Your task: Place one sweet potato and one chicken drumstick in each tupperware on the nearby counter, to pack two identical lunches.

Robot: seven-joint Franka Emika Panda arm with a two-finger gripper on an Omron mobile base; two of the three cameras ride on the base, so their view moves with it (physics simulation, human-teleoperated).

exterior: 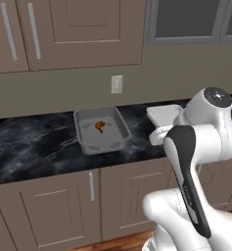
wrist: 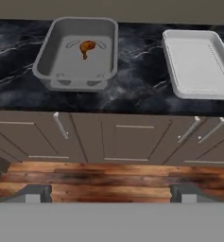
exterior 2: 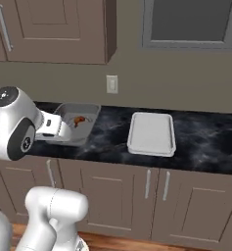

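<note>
A deep grey tupperware tub stands on the black marble counter. Inside it lies one brown chicken drumstick. To its right sits the shallow whitish tupperware tray, with nothing in it. My gripper is open and holds nothing. It hangs back from the counter's front edge, above the wooden floor, and faces both containers. The sweet potato is out of view.
Taupe base cabinets with silver bar handles run under the counter, and wall cabinets hang above it. A wall outlet sits behind the tub. Wooden floor lies in front of the cabinets.
</note>
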